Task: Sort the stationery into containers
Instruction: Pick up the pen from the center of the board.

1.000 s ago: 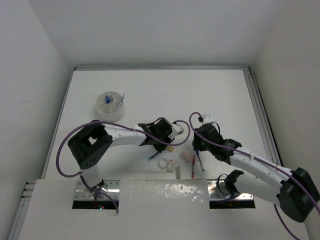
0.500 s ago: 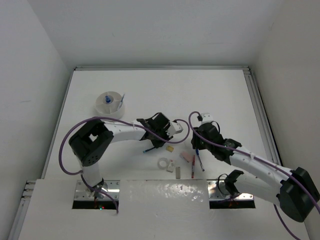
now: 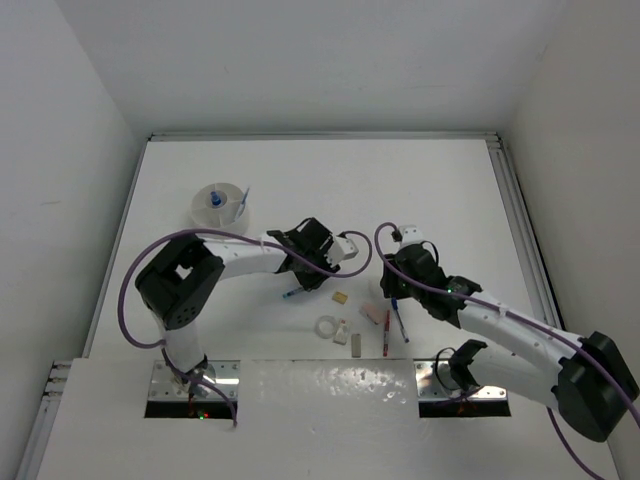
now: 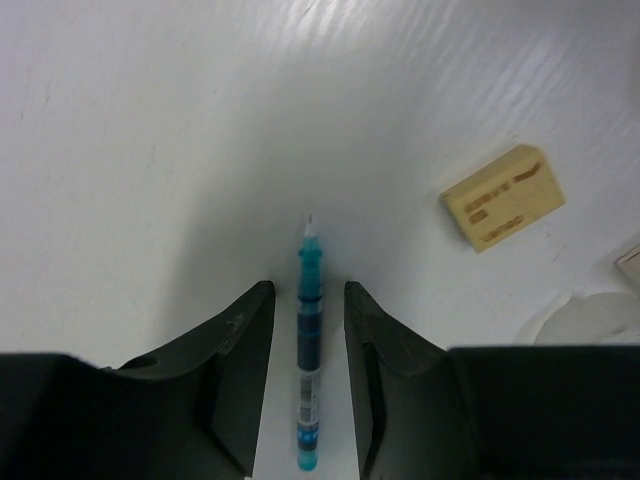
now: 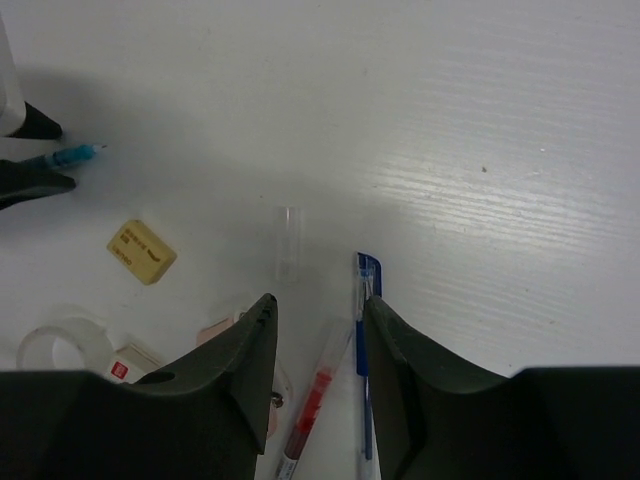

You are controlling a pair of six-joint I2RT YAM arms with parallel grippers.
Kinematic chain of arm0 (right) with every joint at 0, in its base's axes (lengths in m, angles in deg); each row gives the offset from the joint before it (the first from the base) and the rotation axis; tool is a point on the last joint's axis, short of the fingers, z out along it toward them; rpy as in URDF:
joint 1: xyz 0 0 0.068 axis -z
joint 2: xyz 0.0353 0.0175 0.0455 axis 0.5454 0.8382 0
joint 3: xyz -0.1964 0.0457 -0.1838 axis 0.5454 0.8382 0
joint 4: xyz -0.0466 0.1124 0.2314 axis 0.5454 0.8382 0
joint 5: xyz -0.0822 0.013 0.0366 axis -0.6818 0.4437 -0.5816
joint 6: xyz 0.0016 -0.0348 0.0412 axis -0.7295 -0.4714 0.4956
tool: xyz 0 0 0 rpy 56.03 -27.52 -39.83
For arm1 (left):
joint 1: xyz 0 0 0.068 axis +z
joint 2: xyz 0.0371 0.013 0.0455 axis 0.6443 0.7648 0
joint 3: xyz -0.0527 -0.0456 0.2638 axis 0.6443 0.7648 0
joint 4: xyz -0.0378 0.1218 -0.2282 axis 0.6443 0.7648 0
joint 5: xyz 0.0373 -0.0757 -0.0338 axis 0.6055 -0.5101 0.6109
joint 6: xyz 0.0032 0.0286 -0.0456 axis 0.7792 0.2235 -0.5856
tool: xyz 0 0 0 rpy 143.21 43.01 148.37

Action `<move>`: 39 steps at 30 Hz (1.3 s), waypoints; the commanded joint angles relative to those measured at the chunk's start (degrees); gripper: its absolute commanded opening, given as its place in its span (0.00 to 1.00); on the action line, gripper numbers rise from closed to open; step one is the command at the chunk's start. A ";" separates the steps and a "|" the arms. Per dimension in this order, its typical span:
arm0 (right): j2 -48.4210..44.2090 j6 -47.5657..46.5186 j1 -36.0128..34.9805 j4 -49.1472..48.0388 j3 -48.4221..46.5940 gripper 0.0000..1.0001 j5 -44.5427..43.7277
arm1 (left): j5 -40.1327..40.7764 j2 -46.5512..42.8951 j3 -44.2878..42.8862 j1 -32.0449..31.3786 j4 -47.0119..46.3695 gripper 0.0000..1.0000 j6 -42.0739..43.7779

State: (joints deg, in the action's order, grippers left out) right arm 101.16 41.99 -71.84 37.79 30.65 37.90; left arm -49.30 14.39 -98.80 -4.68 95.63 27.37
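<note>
Two jaws of the left gripper (image 4: 307,292) stand apart astride a slim teal plastic pen (image 4: 309,350). The pickup looks pending: the next move calls for closing squarely, then carrying to the round white divided tub (image 3: 212,228).

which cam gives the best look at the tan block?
Left wrist: the tan block is large, with its print visible. Right wrist shows it smaller; in the top view it is a speck.

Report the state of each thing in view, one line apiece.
left fingers: apart, straddling the teal pen without gripping it.
teal pen: loose on the table, tip bare.
right fingers: apart, empty.
tub: upright, partly filled.
tan block: flat on the table, unsorted.
red pen: lying on the table, unsorted.
blue pen: lying beside the red pen.
</note>
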 commanded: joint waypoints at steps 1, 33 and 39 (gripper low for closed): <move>1.32 -0.19 -0.24 -3.46 -3.48 0.40 2.43 | 1.29 4.15 0.86 2.61 12.36 0.32 -0.44; 17.49 3.06 2.05 -9.96 -3.66 0.37 8.33 | -1.08 8.20 1.90 6.47 13.34 0.00 5.19; 23.03 1.74 2.48 -10.49 -6.12 0.35 6.66 | -1.61 5.04 1.20 7.09 15.54 0.00 4.92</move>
State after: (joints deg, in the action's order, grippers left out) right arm 122.65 44.40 -69.87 29.83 26.89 45.44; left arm -51.38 15.90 -101.75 1.22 102.23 32.94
